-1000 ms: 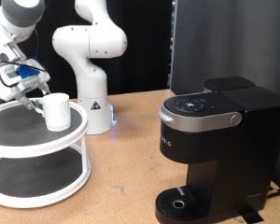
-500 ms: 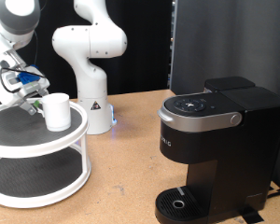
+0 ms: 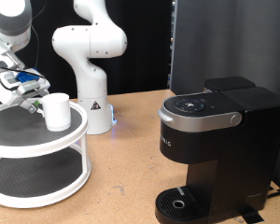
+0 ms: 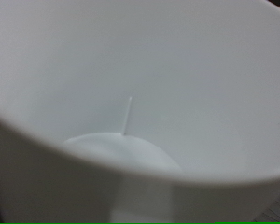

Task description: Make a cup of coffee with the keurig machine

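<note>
The plain white mug (image 3: 56, 110), empty inside, is sitting on the white two-tier stand (image 3: 37, 149) at the frame's left, with the gripper (image 3: 32, 99) pressing beside it, finger state impossible to tell.

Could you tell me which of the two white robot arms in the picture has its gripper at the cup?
The arm at the exterior view's left edge: its gripper sits beside the cup on the tiered stand. The other arm stands behind, apart.
</note>
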You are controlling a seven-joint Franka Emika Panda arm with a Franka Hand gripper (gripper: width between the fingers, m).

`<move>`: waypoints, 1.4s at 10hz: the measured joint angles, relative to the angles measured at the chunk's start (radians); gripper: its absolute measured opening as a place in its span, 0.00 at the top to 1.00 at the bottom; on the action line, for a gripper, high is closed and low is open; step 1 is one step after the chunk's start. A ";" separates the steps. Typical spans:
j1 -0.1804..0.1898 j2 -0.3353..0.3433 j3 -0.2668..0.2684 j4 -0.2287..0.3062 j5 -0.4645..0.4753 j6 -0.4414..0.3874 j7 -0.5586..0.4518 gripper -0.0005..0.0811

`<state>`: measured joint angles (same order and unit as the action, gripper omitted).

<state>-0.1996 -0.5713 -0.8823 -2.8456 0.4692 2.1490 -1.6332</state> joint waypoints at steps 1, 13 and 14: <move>0.000 0.000 0.000 0.000 0.000 0.000 0.000 0.01; -0.049 -0.040 0.106 0.056 -0.033 -0.163 0.188 0.91; -0.062 -0.062 0.129 0.070 -0.039 -0.204 0.238 0.91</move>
<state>-0.2613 -0.6336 -0.7531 -2.7751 0.4299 1.9446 -1.3955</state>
